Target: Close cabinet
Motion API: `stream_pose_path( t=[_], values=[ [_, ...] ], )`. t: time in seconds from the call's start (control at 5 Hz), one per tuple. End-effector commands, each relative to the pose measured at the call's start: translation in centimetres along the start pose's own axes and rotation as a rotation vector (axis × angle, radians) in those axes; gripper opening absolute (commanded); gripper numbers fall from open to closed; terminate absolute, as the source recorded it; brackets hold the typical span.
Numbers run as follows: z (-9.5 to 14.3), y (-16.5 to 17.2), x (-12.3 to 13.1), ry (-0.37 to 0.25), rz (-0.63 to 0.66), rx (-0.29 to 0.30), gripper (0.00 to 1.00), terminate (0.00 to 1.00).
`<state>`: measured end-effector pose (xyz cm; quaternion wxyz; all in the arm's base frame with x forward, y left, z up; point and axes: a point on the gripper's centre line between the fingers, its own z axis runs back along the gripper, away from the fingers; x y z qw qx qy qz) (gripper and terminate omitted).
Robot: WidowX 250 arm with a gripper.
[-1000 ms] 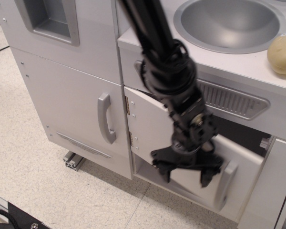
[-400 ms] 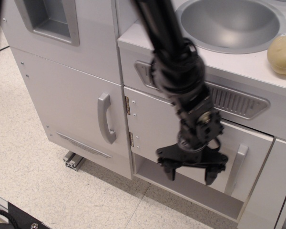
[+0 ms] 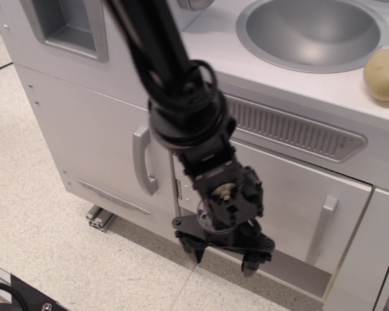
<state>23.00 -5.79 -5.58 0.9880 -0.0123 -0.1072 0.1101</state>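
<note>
At far left, a tall white door [image 3: 91, 129] with a curved silver handle [image 3: 142, 160] is seen. Just to its right, the black gripper [image 3: 222, 254] is held low before the cabinet [image 3: 292, 207], fingers spread apart and nothing between them — it is poised over the door's lower left corner. The cabinet door is seen lying flush, its small grey handle [image 3: 322, 223] toward the right. Above, a sink [image 3: 314, 29] is set into the counter, with a pale round object [image 3: 384, 72] at far right.
</note>
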Motion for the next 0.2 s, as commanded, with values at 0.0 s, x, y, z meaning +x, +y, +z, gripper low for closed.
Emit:
stream_pose_path(
  t=[0.0],
  values=[
    [1.57,-0.22,1.58,-0.042,0.003,-0.023,1.00,1.00]
  ],
)
